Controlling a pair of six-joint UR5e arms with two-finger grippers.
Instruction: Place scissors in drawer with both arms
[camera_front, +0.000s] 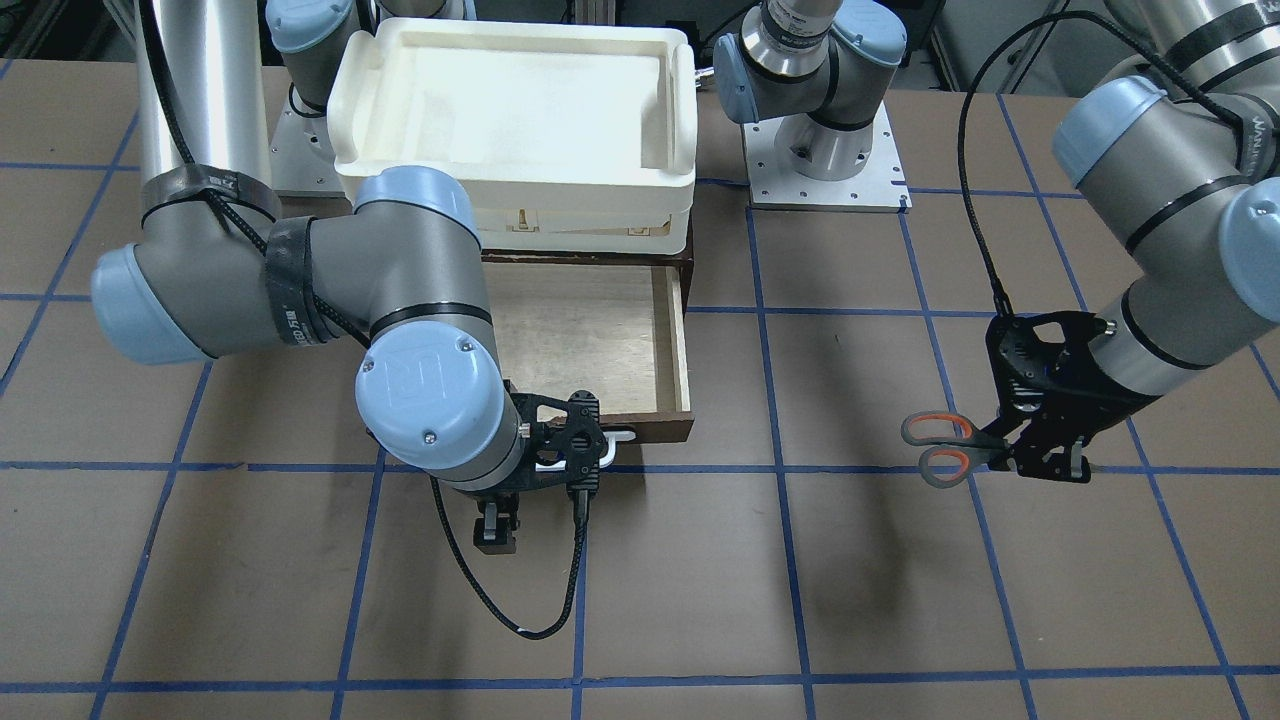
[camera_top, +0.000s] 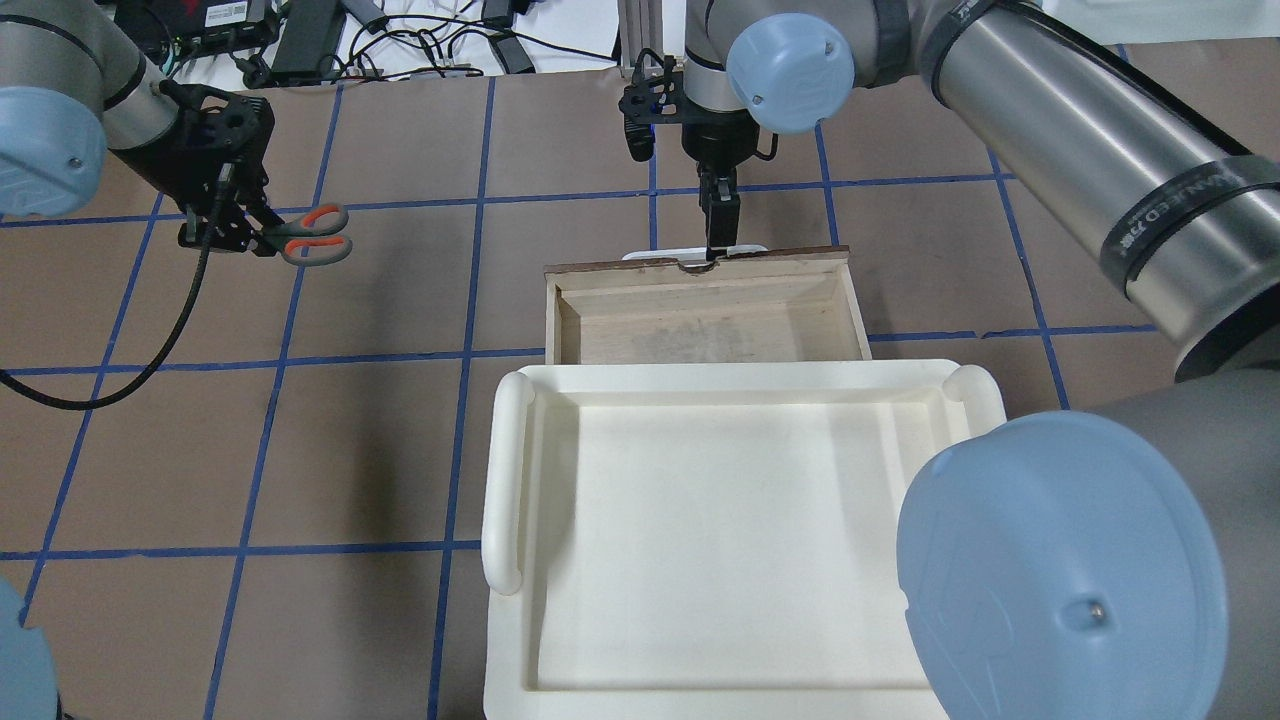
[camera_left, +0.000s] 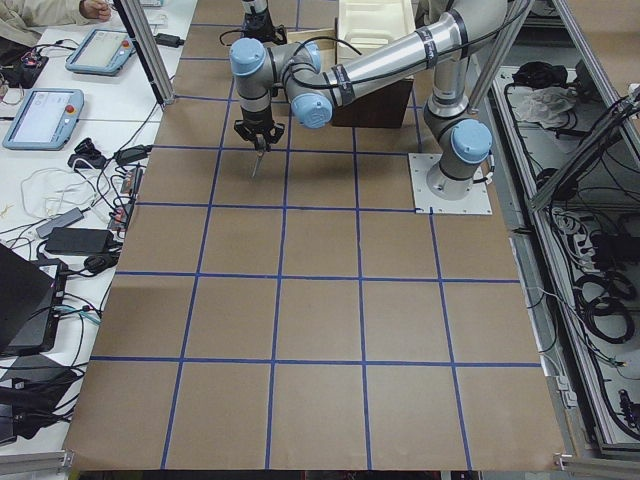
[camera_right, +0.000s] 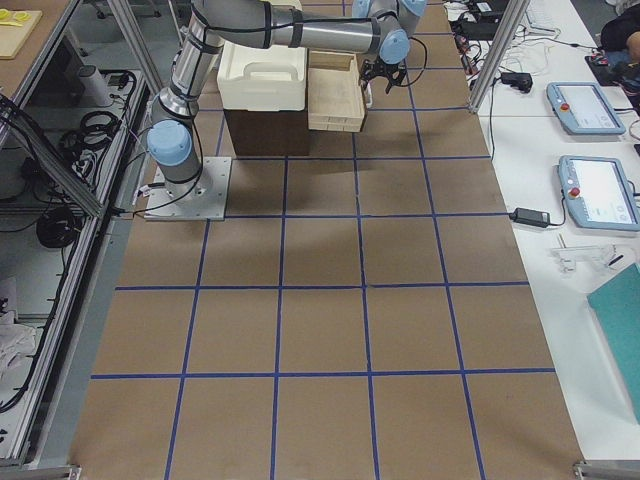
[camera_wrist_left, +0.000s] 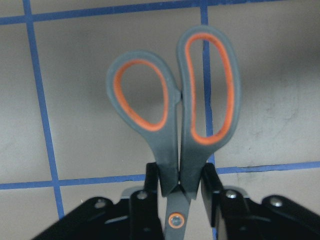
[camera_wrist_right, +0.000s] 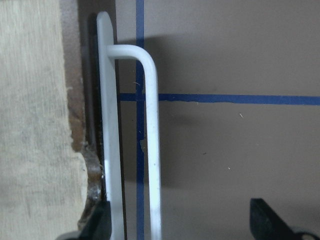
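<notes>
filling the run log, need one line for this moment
left gripper: shut on scissors | right gripper: open around handle | drawer: open

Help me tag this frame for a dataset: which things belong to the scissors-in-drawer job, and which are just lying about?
Job:
scissors, clamped in the left gripper
drawer, pulled open
right gripper, open, straddling the white handle

Lying about:
white tray, sitting above the drawer
</notes>
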